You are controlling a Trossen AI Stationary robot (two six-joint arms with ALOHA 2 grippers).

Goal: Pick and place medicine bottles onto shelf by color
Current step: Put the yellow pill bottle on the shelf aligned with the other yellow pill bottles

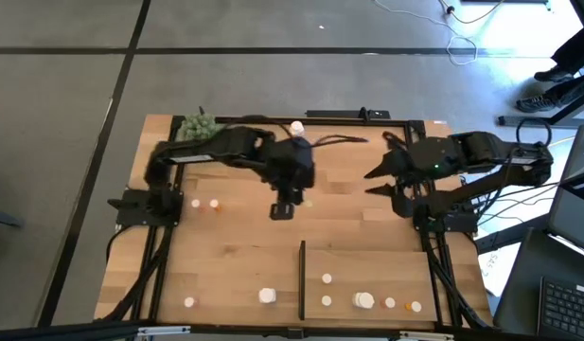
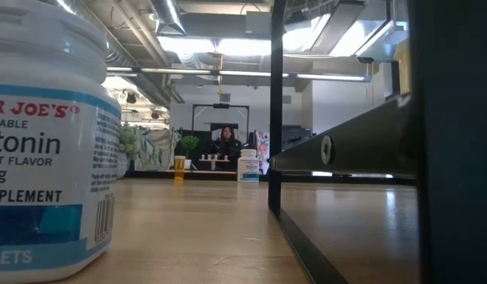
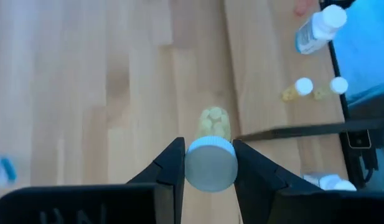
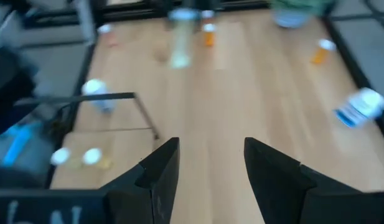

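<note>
1. White cap between my left gripper [image 3: 209,163] fingers: I grasp a small bottle [image 3: 211,149] with pale yellowish contents by its cap alone, held above the middle of the table [image 1: 225,256]. The body hangs free past the fingertips, so a fast swing could twist it loose.
2. The shelf [image 1: 391,275] lies toward the near right of the table, behind a thin black strip [image 1: 302,278]. If I cross low, the dangling bottle could clip that strip.
3. Several bottles already stand on the shelf [image 1: 327,279], close to one another. Setting mine down carelessly could topple a neighbour.
4. Colour is my weak point: this bottle reads pale, not clearly orange or white, so I could put it in the wrong group.
5. My right gripper [image 1: 372,180] waits empty with fingers parted, at the table's right side. Our arms could meet if I sweep wide.
</note>
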